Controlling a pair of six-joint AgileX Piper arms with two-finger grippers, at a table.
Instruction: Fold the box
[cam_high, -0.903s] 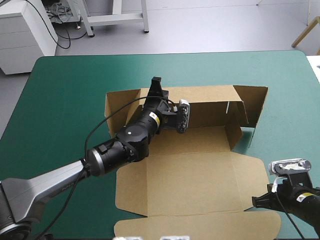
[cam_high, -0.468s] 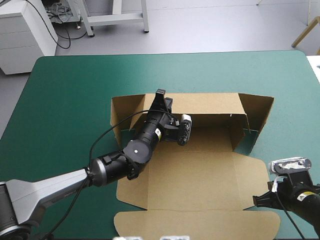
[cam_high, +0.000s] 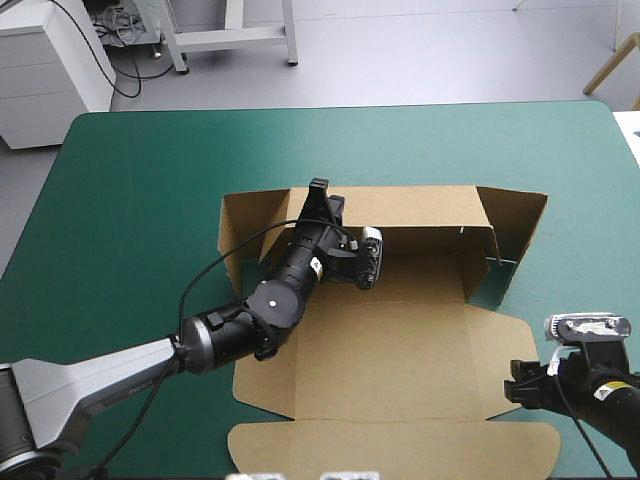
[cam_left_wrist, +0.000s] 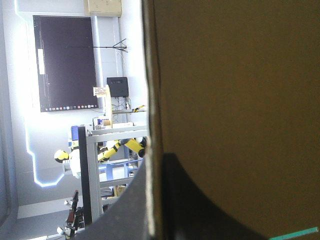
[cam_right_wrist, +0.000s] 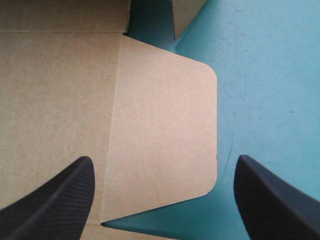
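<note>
The box (cam_high: 400, 340) sits mid-desk (cam_high: 150, 180), rear wall (cam_high: 410, 205) up. L claw (cam_high: 320, 192) pinches that wall's top edge: grip firm, tilt slowly. R claw (cam_right_wrist: 162, 160) gapes over the side flap (cam_right_wrist: 165, 130); scoop under it.

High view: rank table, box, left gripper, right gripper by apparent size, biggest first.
1. table
2. box
3. right gripper
4. left gripper. The right one sits nearer the camera, and the left one is clamped on the box's raised far wall.
</note>
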